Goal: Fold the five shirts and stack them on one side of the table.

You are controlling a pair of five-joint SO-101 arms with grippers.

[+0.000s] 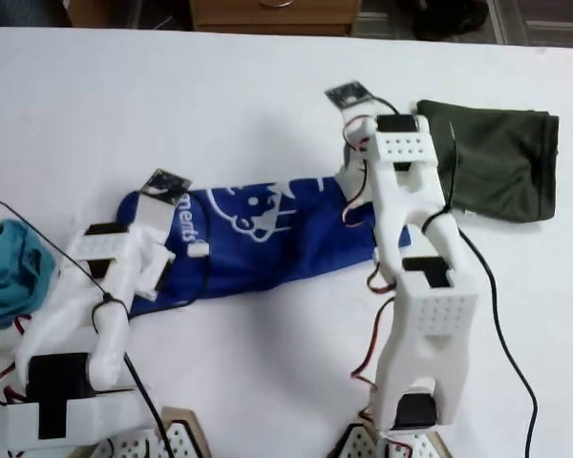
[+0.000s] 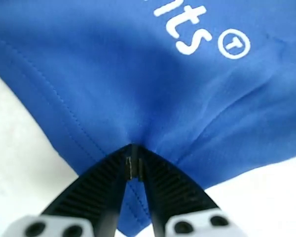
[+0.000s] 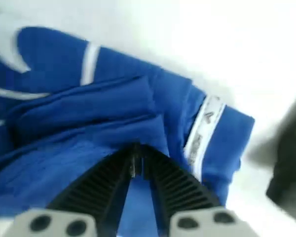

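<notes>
Blue smooth shirt (image 1: 267, 239), folded oblong; left end effector (image 2: 133, 160), right end effector (image 3: 136, 159) clamped on it.

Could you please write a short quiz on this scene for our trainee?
1. True or false: the left pincer and the right pincer are both shut on the blue shirt.
2. The folded green shirt lies: A) under the blue shirt, B) beside the right arm, C) in a pincer.
3. Fill in: the bunched teal shirt lies beside the ___ arm.
Key: 1 true; 2 B; 3 left.
</notes>
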